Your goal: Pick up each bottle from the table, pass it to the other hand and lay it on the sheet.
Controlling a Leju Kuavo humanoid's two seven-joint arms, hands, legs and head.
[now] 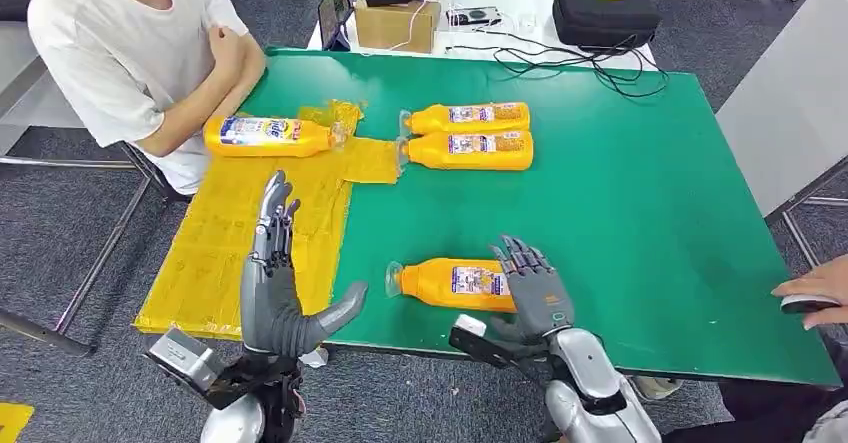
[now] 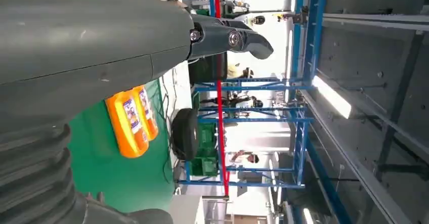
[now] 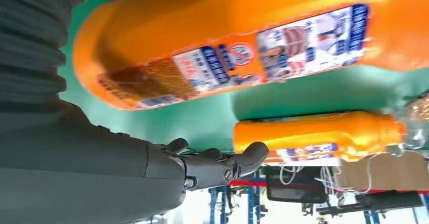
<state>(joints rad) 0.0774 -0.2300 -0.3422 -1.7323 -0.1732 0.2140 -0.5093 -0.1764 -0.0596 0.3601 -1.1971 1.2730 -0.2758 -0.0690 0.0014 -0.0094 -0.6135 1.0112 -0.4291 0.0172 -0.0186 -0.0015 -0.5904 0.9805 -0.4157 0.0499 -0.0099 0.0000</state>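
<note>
Several orange bottles with clear caps lie on their sides on the green table [image 1: 640, 213]. One bottle [image 1: 265, 135] rests on the yellow sheet [image 1: 230, 233] at the left. Two more bottles [image 1: 470, 118] [image 1: 472, 150] lie side by side at mid-table, also seen as a pair [image 2: 131, 125]. The nearest bottle [image 1: 445, 283] [image 3: 243, 47] lies by the front edge. My right hand [image 1: 535, 291] reaches over its base end, fingers spread above it, and the thumb [image 3: 222, 166] stays clear of it. My left hand [image 1: 280, 283] stands upright over the sheet, fingers straight, holding nothing.
A person in a white shirt [image 1: 130, 53] sits at the table's far left corner, arms by the sheet. Another person's hand [image 1: 815, 288] rests at the right edge. A cardboard box [image 1: 397, 23], black case [image 1: 605, 11] and cables lie behind the table.
</note>
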